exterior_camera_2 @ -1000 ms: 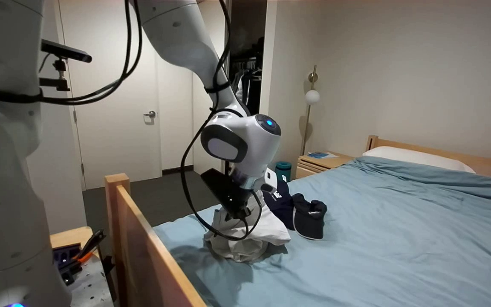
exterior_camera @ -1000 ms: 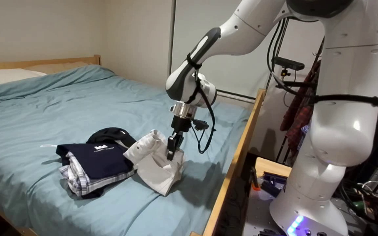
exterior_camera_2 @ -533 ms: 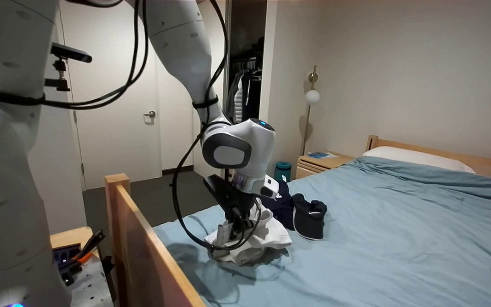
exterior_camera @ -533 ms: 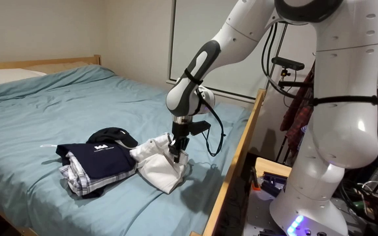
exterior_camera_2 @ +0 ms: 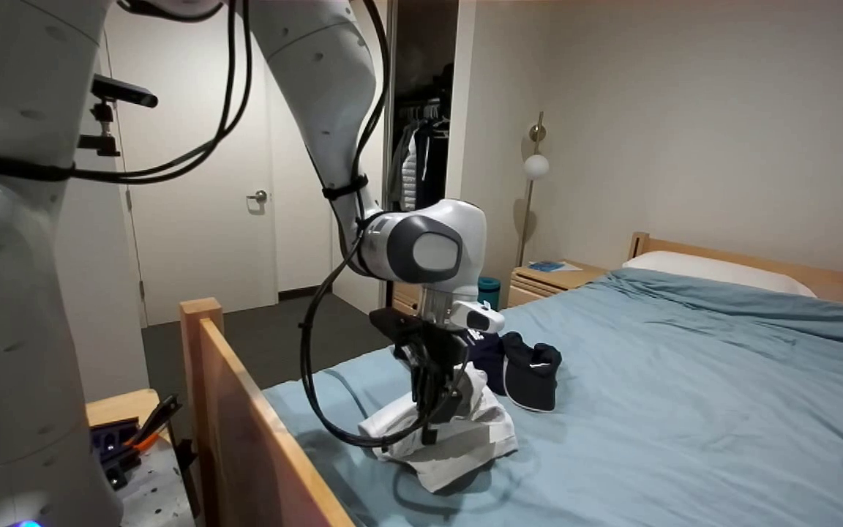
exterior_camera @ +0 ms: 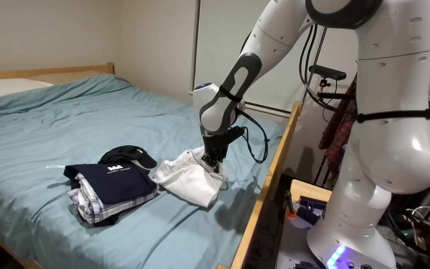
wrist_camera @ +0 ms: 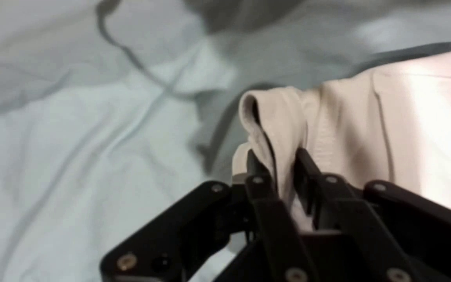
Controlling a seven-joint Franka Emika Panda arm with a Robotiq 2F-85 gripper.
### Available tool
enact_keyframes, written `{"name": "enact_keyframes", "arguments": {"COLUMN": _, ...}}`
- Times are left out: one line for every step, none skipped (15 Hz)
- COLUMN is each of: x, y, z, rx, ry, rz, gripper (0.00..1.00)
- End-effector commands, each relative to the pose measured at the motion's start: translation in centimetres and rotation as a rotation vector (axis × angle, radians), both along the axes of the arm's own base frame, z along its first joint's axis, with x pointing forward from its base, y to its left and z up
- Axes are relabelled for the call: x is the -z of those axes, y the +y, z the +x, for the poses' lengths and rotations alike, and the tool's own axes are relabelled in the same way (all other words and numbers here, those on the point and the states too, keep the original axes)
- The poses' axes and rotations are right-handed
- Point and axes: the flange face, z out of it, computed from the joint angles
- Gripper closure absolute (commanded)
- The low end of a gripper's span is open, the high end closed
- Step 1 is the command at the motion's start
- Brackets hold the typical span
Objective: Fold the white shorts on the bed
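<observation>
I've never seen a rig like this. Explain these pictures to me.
The big white machine is a robot arm, ending in a black two-fingered gripper. Two views look at the bed from different places outside the robot; the close-up is the wrist view, looking out past the gripper. On the bed are white shorts. Beside them, a navy garment lies on top of plaid cloth, with a black cap close by. In the wrist view, the gripper pinches a fold of the shorts.
</observation>
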Motion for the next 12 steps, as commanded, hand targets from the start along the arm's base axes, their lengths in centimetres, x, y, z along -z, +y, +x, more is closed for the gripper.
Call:
{"name": "enact_keyframes", "arguments": {"x": -0.2, "y": -0.3, "z": 1.4, "rx": 0.025, "ry": 0.041, "rz": -0.089, "gripper": 0.46}}
{"name": "enact_keyframes", "arguments": {"x": -0.2, "y": -0.1, "z": 1.7, "rx": 0.018, "ry": 0.032, "rz": -0.085, "gripper": 0.39}}
{"name": "enact_keyframes", "arguments": {"x": -0.1, "y": 0.2, "z": 2.0, "rx": 0.010, "ry": 0.020, "rz": -0.076, "gripper": 0.33}}
{"name": "enact_keyframes", "arguments": {"x": 0.1, "y": 0.6, "z": 2.3, "rx": -0.001, "ry": 0.002, "rz": -0.062, "gripper": 0.27}}
{"name": "enact_keyframes", "arguments": {"x": 0.2, "y": 0.9, "z": 2.5, "rx": -0.010, "ry": -0.013, "rz": -0.056, "gripper": 0.20}}
{"name": "enact_keyframes", "arguments": {"x": 0.5, "y": 1.3, "z": 2.9, "rx": -0.026, "ry": -0.043, "rz": -0.047, "gripper": 0.14}}
{"name": "enact_keyframes", "arguments": {"x": 0.7, "y": 1.7, "z": 3.2, "rx": -0.039, "ry": -0.064, "rz": -0.051, "gripper": 0.07}}
{"name": "enact_keyframes", "arguments": {"x": 1.0, "y": 2.2, "z": 3.7, "rx": -0.056, "ry": -0.080, "rz": -0.074, "gripper": 0.02}}
{"name": "enact_keyframes", "arguments": {"x": 1.1, "y": 2.5, "z": 3.9, "rx": -0.066, "ry": -0.094, "rz": -0.085, "gripper": 0.00}}
{"name": "enact_keyframes", "arguments": {"x": 1.1, "y": 3.0, "z": 4.5, "rx": -0.083, "ry": -0.123, "rz": -0.104, "gripper": 0.00}}
{"name": "enact_keyframes", "arguments": {"x": 1.0, "y": 3.4, "z": 4.9, "rx": -0.096, "ry": -0.137, "rz": -0.122, "gripper": 0.00}}
{"name": "enact_keyframes", "arguments": {"x": 0.6, "y": 3.9, "z": 5.2, "rx": -0.108, "ry": -0.148, "rz": -0.157, "gripper": 0.00}}
